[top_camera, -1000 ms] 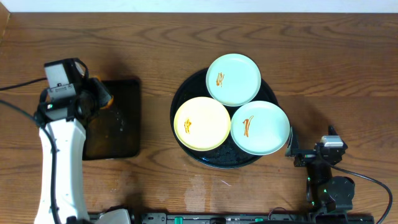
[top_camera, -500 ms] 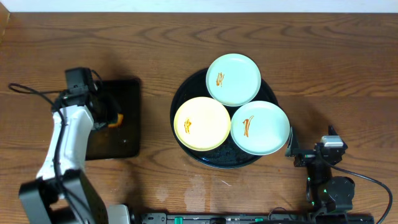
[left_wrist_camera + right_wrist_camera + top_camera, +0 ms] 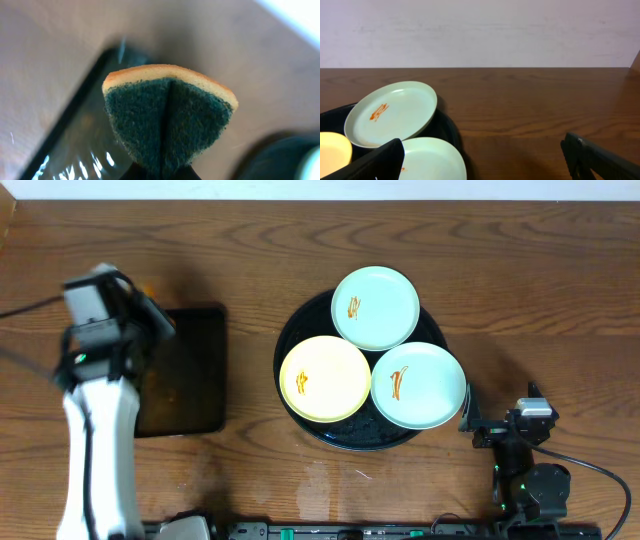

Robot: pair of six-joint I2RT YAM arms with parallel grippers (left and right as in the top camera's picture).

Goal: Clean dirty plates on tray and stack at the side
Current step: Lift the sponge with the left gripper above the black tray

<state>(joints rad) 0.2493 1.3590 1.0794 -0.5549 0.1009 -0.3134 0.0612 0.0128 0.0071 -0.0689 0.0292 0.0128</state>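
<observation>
Left arm: the jaws of the left gripper [image 3: 160, 174] are clamped on a folded sponge [image 3: 169, 117], green scouring side facing the wrist camera, orange-yellow backing along the top edge. It hangs above the far corner of the small rectangular black tray [image 3: 195, 370]; blurred in the overhead view.

Right arm: the right gripper [image 3: 482, 150] is raised above the table [image 3: 300, 240], just right of the round black tray [image 3: 350, 440], jaws spread wide, holding nothing.

Plates: all three lie on the round tray, edges touching. Far green plate [image 3: 375, 307], yellow plate [image 3: 325, 378] at left, near green plate [image 3: 418, 385] overhanging the right rim. Each carries an orange smear
</observation>
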